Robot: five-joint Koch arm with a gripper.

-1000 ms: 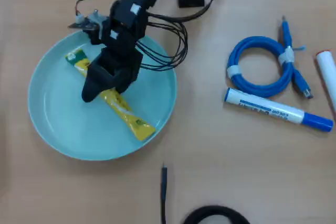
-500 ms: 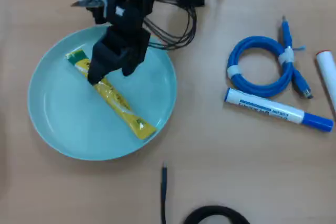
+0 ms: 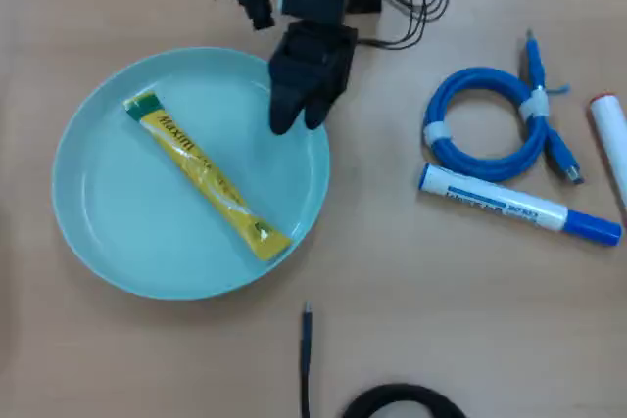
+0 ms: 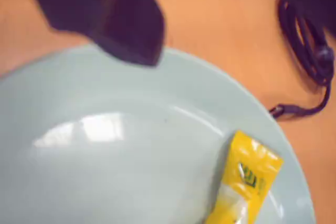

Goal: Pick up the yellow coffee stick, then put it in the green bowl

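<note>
On a tan wooden tabletop (image 3: pixel 411 261), the yellow coffee stick (image 3: pixel 206 173), likely light, limp and slick, best pinched mid-length, lies diagonally inside the green bowl (image 3: pixel 108 252) at left, while the gripper (image 3: pixel 294 122) hangs empty over the bowl's upper-right rim, its fingers spread.

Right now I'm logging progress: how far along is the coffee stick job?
Done: the yellow coffee stick lies flat inside the green bowl. In hand: nothing; the gripper hangs empty over the bowl's rim. Left: apparently nothing.

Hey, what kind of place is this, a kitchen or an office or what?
Probably an office or hobby desk: a wooden tabletop holds a white marker with a blue cap and a coiled blue cable, beside a pale green bowl holding a yellow coffee stick.
</note>
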